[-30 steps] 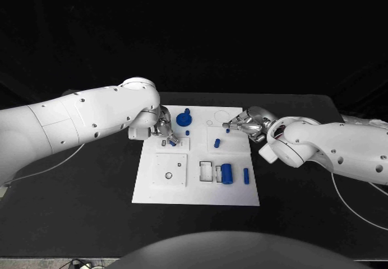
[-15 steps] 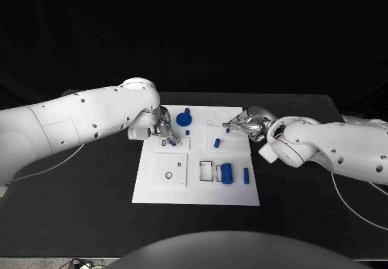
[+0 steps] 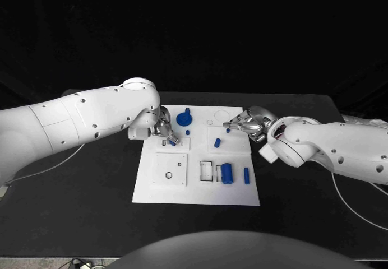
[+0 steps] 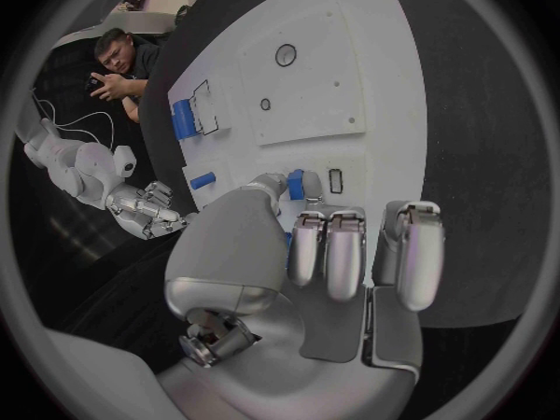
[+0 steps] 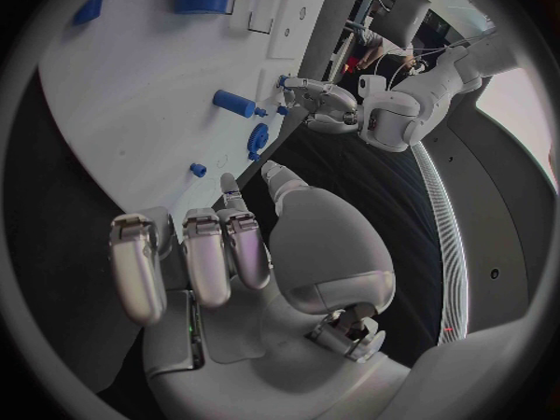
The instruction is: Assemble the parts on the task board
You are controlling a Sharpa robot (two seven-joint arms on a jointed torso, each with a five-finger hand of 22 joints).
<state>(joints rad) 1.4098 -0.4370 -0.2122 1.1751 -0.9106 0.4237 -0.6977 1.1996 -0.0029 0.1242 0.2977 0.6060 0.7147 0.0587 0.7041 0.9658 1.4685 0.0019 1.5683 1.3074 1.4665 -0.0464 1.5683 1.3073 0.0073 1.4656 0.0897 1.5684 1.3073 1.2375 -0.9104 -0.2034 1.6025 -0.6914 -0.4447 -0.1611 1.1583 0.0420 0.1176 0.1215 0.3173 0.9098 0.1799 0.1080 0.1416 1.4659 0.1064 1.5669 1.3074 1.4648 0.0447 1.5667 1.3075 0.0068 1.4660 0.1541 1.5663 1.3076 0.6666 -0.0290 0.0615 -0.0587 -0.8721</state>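
A: Left hand [image 3: 163, 132] pinches a small blue part [image 4: 297, 184] at its fingertips, over the task board's [image 3: 194, 190] upper-left slot.

B: Right hand [image 3: 245, 122]?

A: Empty, near a tiny blue piece [image 3: 228, 130], by the board's upper right.

B: Handling?

A: Looks rigid, light, slippery plastic. Best pinched across the flat sides.

White task board [image 3: 153, 185], blue parts [image 3: 227, 172]

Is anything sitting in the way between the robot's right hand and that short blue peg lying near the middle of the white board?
Nothing visible does. The right hand hovers at the task board's right far edge, and bare white board lies between it and the blue peg.
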